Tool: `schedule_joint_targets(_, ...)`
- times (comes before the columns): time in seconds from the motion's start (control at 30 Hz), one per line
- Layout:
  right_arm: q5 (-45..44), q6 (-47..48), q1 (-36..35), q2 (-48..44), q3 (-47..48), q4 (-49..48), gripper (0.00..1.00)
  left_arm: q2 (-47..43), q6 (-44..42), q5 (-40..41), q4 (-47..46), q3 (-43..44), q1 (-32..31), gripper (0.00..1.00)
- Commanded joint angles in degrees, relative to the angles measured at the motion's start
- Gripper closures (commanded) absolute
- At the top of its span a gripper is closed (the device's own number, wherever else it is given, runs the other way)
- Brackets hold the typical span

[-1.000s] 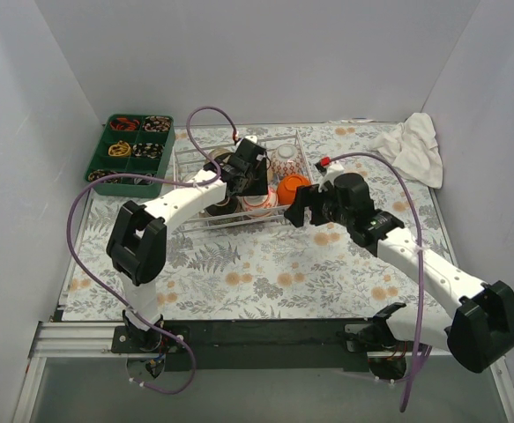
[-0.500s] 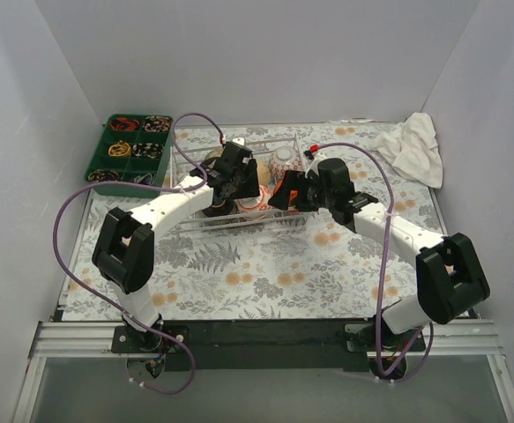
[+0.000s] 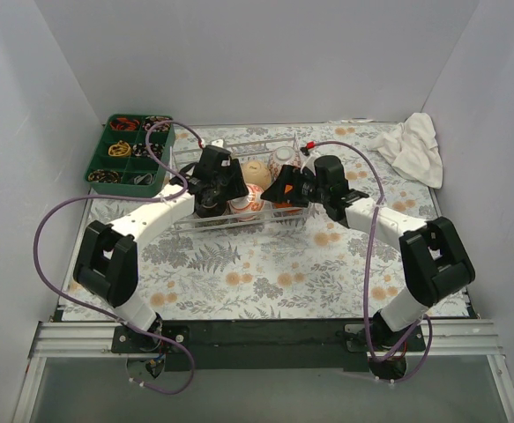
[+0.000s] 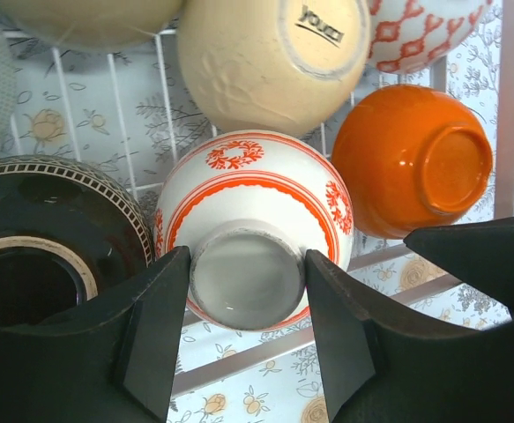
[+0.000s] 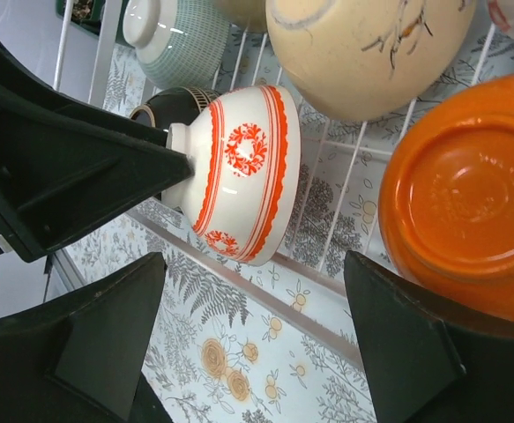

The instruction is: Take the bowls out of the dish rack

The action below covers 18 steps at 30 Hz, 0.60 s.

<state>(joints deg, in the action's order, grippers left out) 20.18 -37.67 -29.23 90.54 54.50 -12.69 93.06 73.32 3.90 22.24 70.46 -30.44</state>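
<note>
Red-patterned bowl (image 4: 248,189) inverted in dish rack (image 4: 509,106), near front rail. Left fingers (image 4: 151,335) half-closed, clamped on its foot ring. Right fingers (image 5: 406,352) spread wide, empty, beside orange bowl (image 5: 468,203). Glazed ceramic likely light, stiff, slick, chippable; grip foot ring or rim.

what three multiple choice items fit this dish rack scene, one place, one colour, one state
1. On which side of the dish rack is the green tray? A the left arm's side; B the right arm's side; C inside it
2. What colour is the bowl by the right pincer? A blue; B orange; C purple
3. What is the left pincer doing? A open above bare table; B holding a cloth; C closed on the foot of the red-patterned white bowl
A: tray lies past the rack's left end. B: orange bowl beside its finger. C: fingers flank the foot.
</note>
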Motion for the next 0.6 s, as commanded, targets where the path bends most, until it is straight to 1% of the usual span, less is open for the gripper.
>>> schedule_joint_targets(0.0, 4.3, -0.4, 0.2, 3.6, 2.1, -4.6, 0.1, -4.6, 1.3, -1.6, -3.2, -1.3, 1.9, 0.87)
schedule_joint_targets(0.2, 7.6, 0.1, 0.2, 5.8, 2.8, -7.8, 0.11, -5.3, 3.5, -3.8, -6.4, -3.2, 2.2, 0.89)
schedule_joint_targets(0.47, 7.1, -0.6, 0.2, 7.6, 4.7, -8.0, 0.11, -7.0, 7.4, -6.4, -11.4, -4.7, 2.8, 0.9)
schedule_joint_targets(0.57, 8.4, -0.8, 0.2, 8.9, 5.7, -8.1, 0.12, -7.9, 9.0, -7.4, -13.6, -5.4, 2.8, 0.91)
